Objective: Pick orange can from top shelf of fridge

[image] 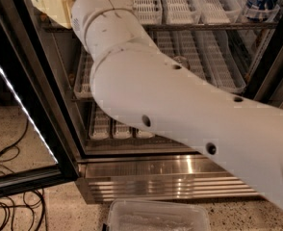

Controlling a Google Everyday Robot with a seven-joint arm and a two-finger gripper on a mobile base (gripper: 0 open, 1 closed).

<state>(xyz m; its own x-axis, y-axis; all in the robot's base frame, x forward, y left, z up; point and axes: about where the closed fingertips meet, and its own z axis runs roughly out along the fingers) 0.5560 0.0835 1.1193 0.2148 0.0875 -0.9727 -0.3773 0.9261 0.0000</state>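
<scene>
Dark wire top shelf (pixel 204 26): lined with white slotted trays (pixel 175 4).
Cream plastic end effector (pixel 47 4): at that shelf's left end; open and empty.

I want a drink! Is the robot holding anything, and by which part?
No: the gripper is open, up at the left end of the top shelf, mostly hidden behind the arm.

Dim, warm light overall: LED strip (pixel 21 105) on the door edge blown out, glare bands on the steel base panel (pixel 170 177), white arm (pixel 180 105) evenly lit, gripper (pixel 47 4) at top-left edge possibly shadowed underneath.
</scene>
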